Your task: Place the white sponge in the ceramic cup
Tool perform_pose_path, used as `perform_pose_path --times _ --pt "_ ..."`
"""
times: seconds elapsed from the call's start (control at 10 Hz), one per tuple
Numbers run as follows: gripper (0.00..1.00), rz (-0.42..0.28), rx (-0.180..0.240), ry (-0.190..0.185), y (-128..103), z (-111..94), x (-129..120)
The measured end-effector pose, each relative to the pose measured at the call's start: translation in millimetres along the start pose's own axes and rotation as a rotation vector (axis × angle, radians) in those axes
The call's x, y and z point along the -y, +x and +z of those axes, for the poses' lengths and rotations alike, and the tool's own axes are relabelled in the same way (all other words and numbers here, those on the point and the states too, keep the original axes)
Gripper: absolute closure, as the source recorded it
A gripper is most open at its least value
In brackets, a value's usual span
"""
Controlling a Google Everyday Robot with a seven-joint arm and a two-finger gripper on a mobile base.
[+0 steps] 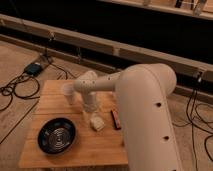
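Nearest the camera, the robot's thick white arm (150, 115) fills the right side and reaches left over the wooden table (90, 150). At the table's front left sits a black ridged bowl (56, 135). Further in, near the middle, the white sponge (96, 122) lies flat on the wood, with a dark packet (116, 120) just to its right. The gripper (90, 107) hangs just above and behind the sponge, pointing down, its jaws spread wide and holding nothing. Behind it and to its left stands the ceramic cup (68, 92), upright and near the table's far edge. Cables (15, 90) trail over the floor beyond.

The step in hand looks like the approach to the pick. Next the gripper must drop forward over the sponge and close on it before carrying it to the cup.
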Motion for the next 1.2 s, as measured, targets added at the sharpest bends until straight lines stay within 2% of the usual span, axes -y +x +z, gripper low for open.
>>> perform_pose_path --times 0.6,0.9,1.0,1.2 --pt "0.35 -0.065 -0.145 0.037 -11.1 9.0 9.5" --pt "0.35 -0.083 -0.240 0.048 -10.0 19.0 5.1" --pt "0.38 -0.077 -0.278 0.051 -8.2 22.0 5.3" --pt "0.57 -0.045 -0.327 0.067 -7.9 25.3 8.6"
